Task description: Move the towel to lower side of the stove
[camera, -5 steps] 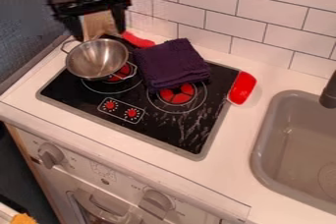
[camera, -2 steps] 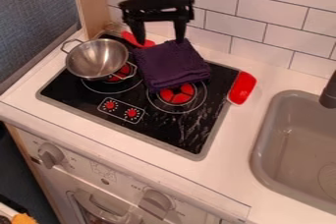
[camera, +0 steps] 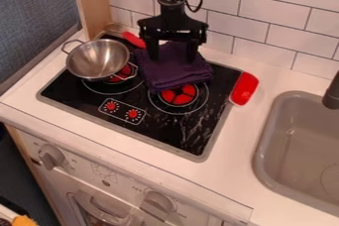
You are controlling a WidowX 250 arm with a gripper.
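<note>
My gripper (camera: 172, 58) hangs over the back part of the towel, its two fingers spread apart and pointing down, with nothing seen clamped between them. The folded dark purple towel (camera: 173, 74) lies on the back right of the black stove (camera: 155, 133), partly covering the right burner. Whether the fingertips touch the cloth, I cannot tell.
A metal pot (camera: 98, 59) stands on the stove's left burner, beside the towel. A red object (camera: 245, 88) rests at the stove's right edge, and another red item (camera: 134, 39) lies behind the pot. The sink (camera: 298, 145) is at the right; a tiled wall rises behind.
From the upper left, my gripper has moved right and then down to the back of the towel. Towel and pot stay where they were.
</note>
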